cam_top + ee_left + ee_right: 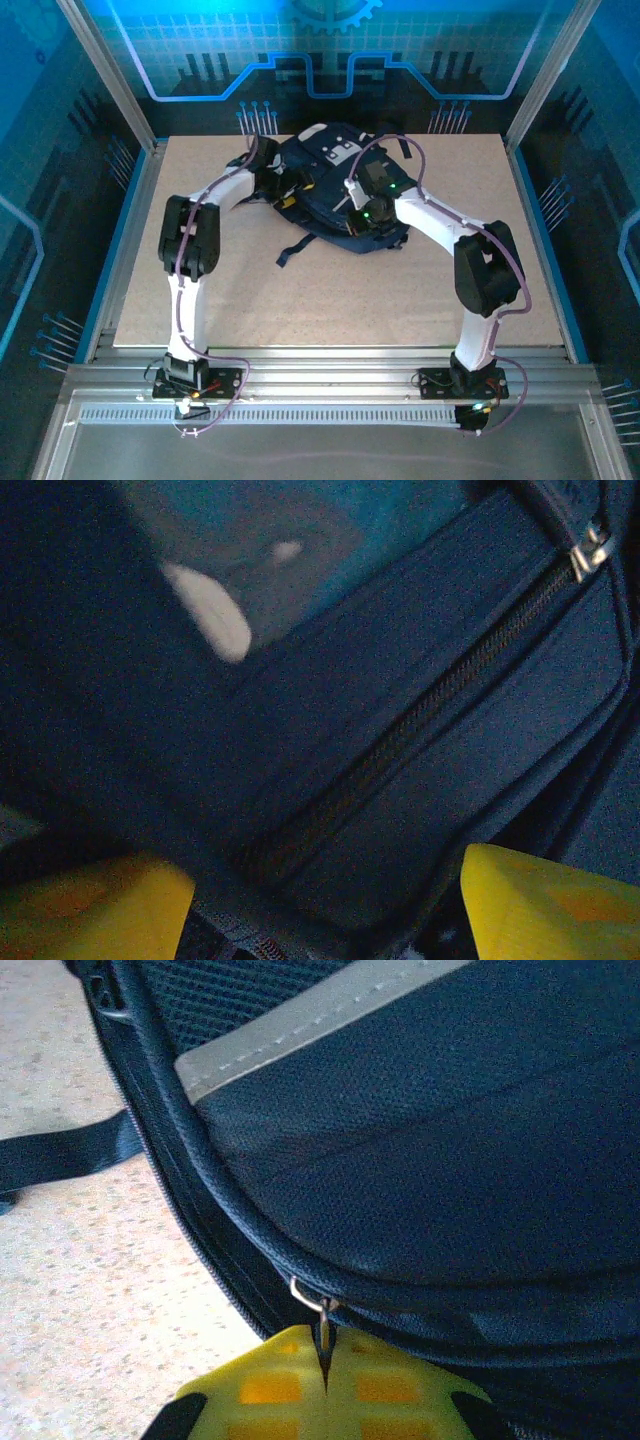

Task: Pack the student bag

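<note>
The table [330,300] carries one big thing, the student bag [320,170], which lies flat in the far middle of the surface with both arms bent in over it from either side. On the table beside its edge trails a black strap [60,1155], and a grey stripe [300,1020] crosses the navy panel above. The left gripper [320,910] sits low over the bag with its yellow fingers [550,900] spread wide; dark fabric and a closed run of zip track [400,740] lie in the gap, and nothing looks pinched. The right gripper [325,1390] has its fingers pressed together on the zipper pull [322,1325], whose small metal ring stands just clear of the tips at the bag's piped edge. The step in hand looks to be running this zip along its track (whether to open or to close the compartment cannot be told from here). To do it well, the right arm should draw in line with the teeth and follow the curve of the edge rather than hauling sideways, since the hold on so thin a tab is shallow and could slip. The left would help most by closing on the fabric near the track, or pressing it down, so the soft bag does not drag along the table.
</note>
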